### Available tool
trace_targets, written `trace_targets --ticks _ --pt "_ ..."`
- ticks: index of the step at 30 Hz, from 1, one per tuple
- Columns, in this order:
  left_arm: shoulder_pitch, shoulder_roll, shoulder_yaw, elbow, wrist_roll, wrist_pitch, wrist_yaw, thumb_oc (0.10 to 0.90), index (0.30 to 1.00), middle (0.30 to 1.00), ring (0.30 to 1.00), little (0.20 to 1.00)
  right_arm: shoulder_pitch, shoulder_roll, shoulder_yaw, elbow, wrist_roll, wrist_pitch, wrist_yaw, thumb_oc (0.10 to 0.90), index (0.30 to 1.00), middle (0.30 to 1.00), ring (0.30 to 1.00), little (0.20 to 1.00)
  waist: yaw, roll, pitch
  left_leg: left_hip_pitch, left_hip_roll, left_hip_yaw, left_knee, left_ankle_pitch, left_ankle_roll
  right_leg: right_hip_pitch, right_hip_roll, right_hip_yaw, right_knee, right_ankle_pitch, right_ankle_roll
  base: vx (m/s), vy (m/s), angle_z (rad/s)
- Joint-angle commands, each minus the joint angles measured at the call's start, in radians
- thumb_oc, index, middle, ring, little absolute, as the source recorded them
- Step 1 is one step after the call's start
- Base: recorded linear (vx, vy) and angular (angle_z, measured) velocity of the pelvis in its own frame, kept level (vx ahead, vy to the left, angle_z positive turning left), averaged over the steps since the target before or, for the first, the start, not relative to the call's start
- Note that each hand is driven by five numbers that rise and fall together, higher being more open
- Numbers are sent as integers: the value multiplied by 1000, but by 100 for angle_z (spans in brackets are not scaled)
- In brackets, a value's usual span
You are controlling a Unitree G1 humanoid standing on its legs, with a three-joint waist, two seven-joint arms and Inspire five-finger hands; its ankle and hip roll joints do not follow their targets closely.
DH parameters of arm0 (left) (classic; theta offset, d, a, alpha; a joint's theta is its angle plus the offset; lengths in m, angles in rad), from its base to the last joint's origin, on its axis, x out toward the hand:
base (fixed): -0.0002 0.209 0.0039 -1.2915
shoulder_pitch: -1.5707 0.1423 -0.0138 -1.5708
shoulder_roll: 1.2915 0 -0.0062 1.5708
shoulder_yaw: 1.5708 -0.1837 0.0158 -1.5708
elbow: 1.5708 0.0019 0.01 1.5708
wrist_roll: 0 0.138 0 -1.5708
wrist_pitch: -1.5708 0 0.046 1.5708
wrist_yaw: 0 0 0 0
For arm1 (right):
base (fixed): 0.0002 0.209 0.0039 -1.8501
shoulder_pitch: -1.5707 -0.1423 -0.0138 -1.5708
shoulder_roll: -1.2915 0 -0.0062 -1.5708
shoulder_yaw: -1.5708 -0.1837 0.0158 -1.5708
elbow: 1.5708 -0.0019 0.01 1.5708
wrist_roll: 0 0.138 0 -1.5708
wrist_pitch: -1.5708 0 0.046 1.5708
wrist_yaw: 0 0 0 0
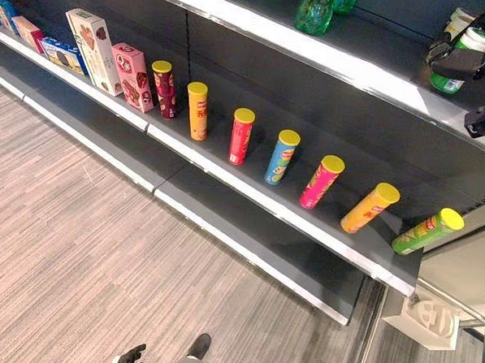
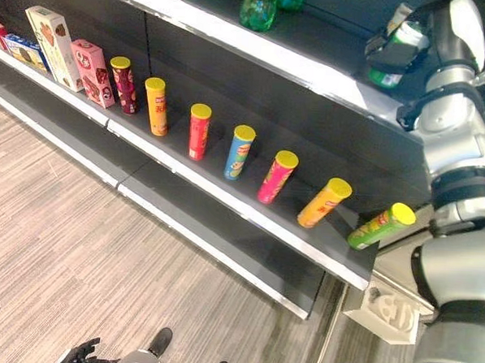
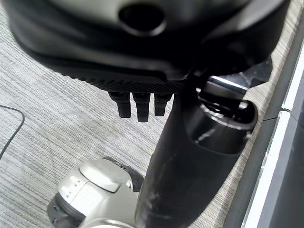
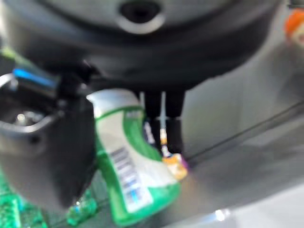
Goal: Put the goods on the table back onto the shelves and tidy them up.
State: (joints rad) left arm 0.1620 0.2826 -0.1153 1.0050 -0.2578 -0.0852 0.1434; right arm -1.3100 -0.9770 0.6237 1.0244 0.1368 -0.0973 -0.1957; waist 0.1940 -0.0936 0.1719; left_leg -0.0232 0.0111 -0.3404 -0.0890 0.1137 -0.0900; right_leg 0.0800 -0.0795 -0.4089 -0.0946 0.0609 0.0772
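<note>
While clamped round a green-and-white bottle [image 4: 128, 156], right hand [image 2: 404, 48] beside green bottles [image 1: 315, 10].

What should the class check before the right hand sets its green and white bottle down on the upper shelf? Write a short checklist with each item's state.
1. Right hand curled round the bottle: ok.
2. Bottle over the upper shelf, not past its edge: ok.
3. Bottle upright in the grip: cannot tell.
4. Free spot beneath the bottle: cannot tell; green bottles stand further along.
5. Left hand low by the floor, out of the way: ok.
6. Cans on the middle shelf stand in a spaced row: ok.
</note>
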Motion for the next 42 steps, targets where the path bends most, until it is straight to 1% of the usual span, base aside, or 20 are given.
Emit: trace_targets --ticks 1,16,17,18,20,21,25,32,42 --pt "-17 73 -38 -6 -23 -41 25 800 900 900 900 900 -194 -26 50 -13 14 -37 -66 400 300 300 300 300 12 -54 -36 31 37 120 2 -124 -48 44 -44 -21 30 -119 52 0 0 0" --pt "-26 60 -37 3 -34 -44 41 800 900 900 900 900 -147 -22 21 -26 -1 -31 -75 400 300 300 300 300 19 -41 -17 4 30 100 2 -111 -54 38 -52 -58 37 -122 48 1 2 8" --pt "-35 64 -48 9 -3 -57 58 800 900 900 900 900 -116 -6 4 -42 -1 -36 -80 400 300 300 300 300 13 -40 -17 4 30 102 2 -111 -54 36 -52 -56 38 -122 48 -7 1 5" --pt "-27 79 -51 16 18 -49 19 800 900 900 900 900 -116 -5 -2 -42 2 -31 -76 400 300 300 300 300 16 -40 -17 4 30 102 2 -112 -53 36 -53 -55 36 -121 48 -6 4 4" --pt "-21 82 -38 22 8 -38 16 800 900 900 900 900 -125 -17 -1 -43 0 -29 -84 400 300 300 300 300 21 -37 -16 3 28 99 2 -111 -53 37 -54 -58 37 -121 48 0 0 0" --pt "-15 81 -29 36 4 -37 19 800 900 900 900 900 -144 -37 22 -20 -9 -23 -76 400 300 300 300 300 26 -36 -12 2 27 97 2 -110 -54 39 -55 -61 36 -120 49 -20 -4 5" --pt "-27 85 -23 44 7 -32 18 800 900 900 900 900 -141 -47 44 -2 -20 -14 -60 400 300 300 300 300 17 -33 -13 3 27 104 2 -110 -55 40 -56 -56 33 -117 49 -14 -1 5" --pt "-42 85 -26 52 7 -29 21 800 900 900 900 900 -131 -41 38 -1 -14 -10 -51 400 300 300 300 300 3 -31 -17 12 33 114 2 -115 -55 44 -55 -47 30 -117 50 0 0 0" --pt "-37 83 -29 51 13 -30 18 800 900 900 900 900 -129 -44 50 10 -26 -9 -44 400 300 300 300 300 -4 -34 -16 14 35 120 2 -118 -54 43 -54 -44 32 -117 50 0 0 0"
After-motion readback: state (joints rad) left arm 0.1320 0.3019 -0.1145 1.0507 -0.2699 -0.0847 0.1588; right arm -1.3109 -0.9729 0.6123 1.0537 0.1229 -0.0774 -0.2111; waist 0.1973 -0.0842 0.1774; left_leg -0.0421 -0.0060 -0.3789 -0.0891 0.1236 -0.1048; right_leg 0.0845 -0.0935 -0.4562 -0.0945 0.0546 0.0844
